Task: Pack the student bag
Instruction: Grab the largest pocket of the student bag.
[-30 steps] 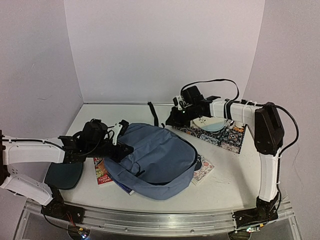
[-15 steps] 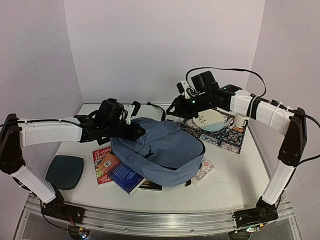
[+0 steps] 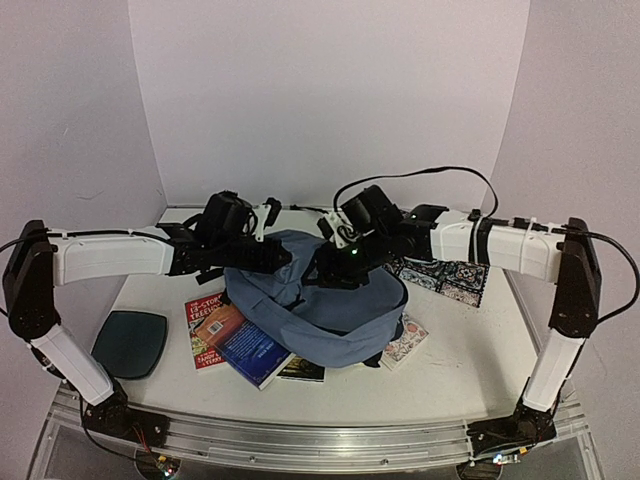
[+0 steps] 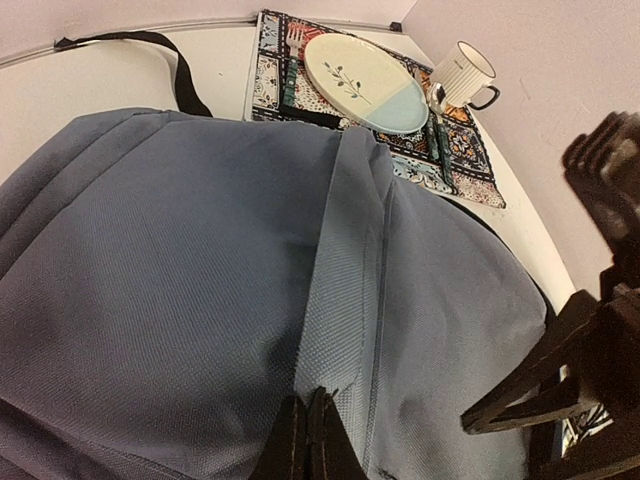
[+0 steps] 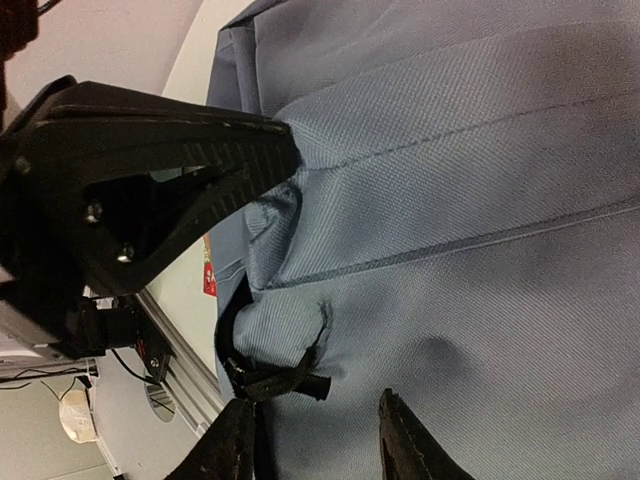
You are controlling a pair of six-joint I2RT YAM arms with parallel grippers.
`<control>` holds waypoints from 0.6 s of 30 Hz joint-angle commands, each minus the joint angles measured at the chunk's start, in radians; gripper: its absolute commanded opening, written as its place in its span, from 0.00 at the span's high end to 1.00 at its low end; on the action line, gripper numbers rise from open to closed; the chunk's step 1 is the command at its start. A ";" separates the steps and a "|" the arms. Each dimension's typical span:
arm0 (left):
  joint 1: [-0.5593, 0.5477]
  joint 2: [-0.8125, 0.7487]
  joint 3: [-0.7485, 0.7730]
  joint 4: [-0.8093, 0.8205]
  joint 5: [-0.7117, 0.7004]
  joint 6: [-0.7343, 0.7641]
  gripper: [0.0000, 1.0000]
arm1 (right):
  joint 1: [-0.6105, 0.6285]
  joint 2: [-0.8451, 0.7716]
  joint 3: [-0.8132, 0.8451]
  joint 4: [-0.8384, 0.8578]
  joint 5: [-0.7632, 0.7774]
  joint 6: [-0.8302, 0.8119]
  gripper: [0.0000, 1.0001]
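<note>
The right end effector [image 5: 320, 445] hangs with its two black fingers [image 5: 410, 445] parted over the soft slate-blue fabric backpack [image 5: 480, 200]. A black strap loop [image 5: 262, 375] lies just ahead of one finger. Farther ahead, the left end effector [image 5: 285, 150] pinches a fold of that fabric.

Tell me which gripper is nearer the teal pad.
Left. The left gripper, pinching the bag, sits beyond and right of the pad; the right gripper hovers open over the bag, farther right.
</note>
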State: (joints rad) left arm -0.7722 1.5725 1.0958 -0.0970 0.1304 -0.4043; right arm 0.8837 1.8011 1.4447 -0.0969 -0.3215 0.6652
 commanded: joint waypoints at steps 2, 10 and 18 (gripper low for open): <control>0.002 -0.015 0.051 0.092 0.020 -0.033 1.00 | 0.020 0.071 -0.018 0.110 -0.046 0.089 0.57; 0.002 -0.014 0.043 0.092 0.025 -0.036 1.00 | 0.028 0.134 0.009 0.165 -0.107 0.097 0.56; 0.002 -0.014 0.039 0.092 0.034 -0.032 1.00 | 0.034 0.174 0.064 0.167 -0.137 0.082 0.62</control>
State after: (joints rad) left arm -0.7703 1.5764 1.0958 -0.1081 0.1371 -0.4213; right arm 0.9032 1.9452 1.4515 0.0456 -0.4020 0.7531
